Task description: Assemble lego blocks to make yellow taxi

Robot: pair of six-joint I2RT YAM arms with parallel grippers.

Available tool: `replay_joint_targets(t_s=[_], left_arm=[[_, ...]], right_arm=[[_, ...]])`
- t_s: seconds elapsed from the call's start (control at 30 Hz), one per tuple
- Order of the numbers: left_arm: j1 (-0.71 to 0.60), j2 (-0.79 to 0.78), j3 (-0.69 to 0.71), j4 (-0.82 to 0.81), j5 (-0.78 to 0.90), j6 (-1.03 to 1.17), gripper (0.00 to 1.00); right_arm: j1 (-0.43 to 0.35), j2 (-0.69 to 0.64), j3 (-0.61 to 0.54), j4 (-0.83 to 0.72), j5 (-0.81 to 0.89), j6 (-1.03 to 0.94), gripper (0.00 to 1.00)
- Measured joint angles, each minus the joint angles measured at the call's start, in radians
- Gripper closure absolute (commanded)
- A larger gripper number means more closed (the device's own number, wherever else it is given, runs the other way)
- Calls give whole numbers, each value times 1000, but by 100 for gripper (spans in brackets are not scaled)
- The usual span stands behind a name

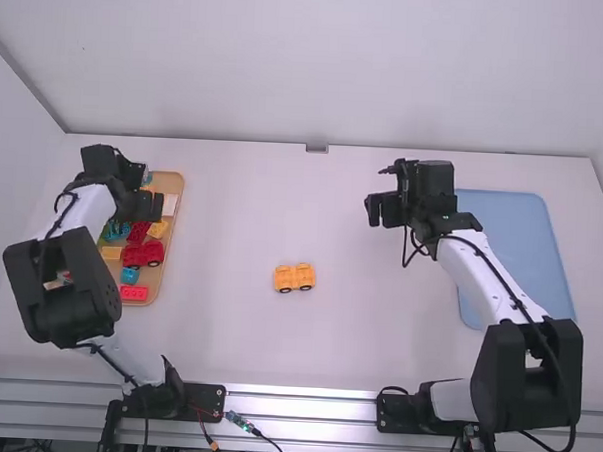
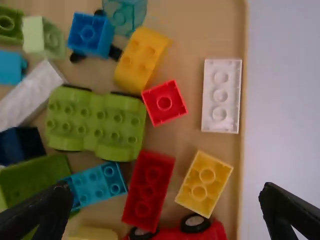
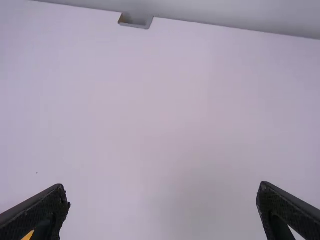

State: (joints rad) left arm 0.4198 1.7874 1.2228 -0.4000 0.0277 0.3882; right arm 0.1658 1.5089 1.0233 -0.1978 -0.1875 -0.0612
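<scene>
On the middle of the table (image 1: 237,333), the yellow wheeled base (image 1: 294,278) stood upright, probably so that both arms could reach it. At the left, the left gripper (image 2: 166,192) was over the wooden tray (image 2: 215,30), its fingers apart and empty, I think for choosing a next block. The yellow brick (image 2: 204,184) there had a red brick (image 2: 148,192) at its left and a red wheeled base (image 1: 143,255) on its near side, which could obstruct the fingers. The right gripper (image 3: 163,192), also spread and empty, was beside the blue mat (image 1: 521,246).
</scene>
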Motion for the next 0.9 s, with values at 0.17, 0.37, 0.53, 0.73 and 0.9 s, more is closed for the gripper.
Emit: replay_joint_targets(t_s=[0.17, 0.37, 0.53, 0.73, 0.9], left_arm=[[0, 0, -121, 73, -120, -17, 1], [0, 0, -104, 35, -224, -177, 1], [8, 0, -44, -49, -238, -287, 1], [117, 0, -2, -109, -167, -380, 1], [277, 0, -3, -183, -61, -524, 1]], right_arm=[[19, 0, 0, 0, 0, -60, 1], [19, 0, 0, 1, 0, -94, 1], [10, 0, 0, -6, 0, -103, 1], [-14, 0, 0, -24, 0, -103, 1], [-22, 0, 0, -24, 0, -104, 1]])
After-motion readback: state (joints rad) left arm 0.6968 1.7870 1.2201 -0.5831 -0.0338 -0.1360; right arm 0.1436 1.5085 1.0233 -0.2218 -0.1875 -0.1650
